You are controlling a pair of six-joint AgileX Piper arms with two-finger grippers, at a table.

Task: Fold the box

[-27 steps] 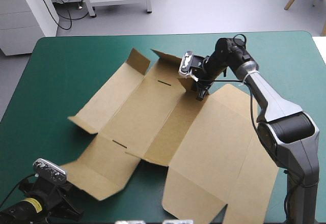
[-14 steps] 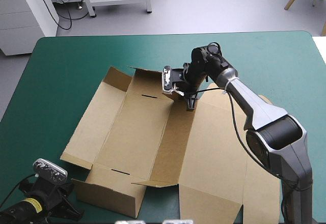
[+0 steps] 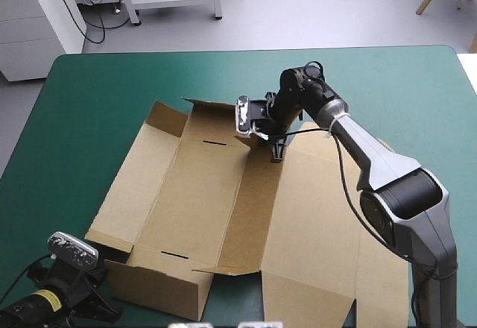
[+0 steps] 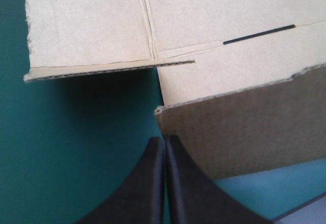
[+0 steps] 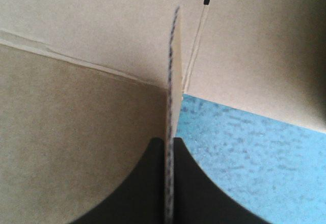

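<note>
Brown board is pinched edge-on in my right end effector point(image 5: 169, 141), which is clamped on an upright flap point(image 5: 172, 56) at the far side of the box point(image 3: 201, 194); the box lies in the middle of the teal-green counter point(image 3: 97, 97). My left end effector point(image 4: 165, 141) is pressed together on nothing, just off the box's near left corner. I judge the fold barely begun: the near wall point(image 3: 160, 287) stands raised but untucked, and the wide lid panel point(image 3: 320, 216) lies flat to my right.

Robotics laboratory. Evidence: robot arm point(image 3: 387, 164) over teal-green table point(image 3: 112, 82), white drawer cabinet point(image 3: 33, 19), loose cables point(image 3: 93, 0) on grey floor point(image 3: 313, 7).
</note>
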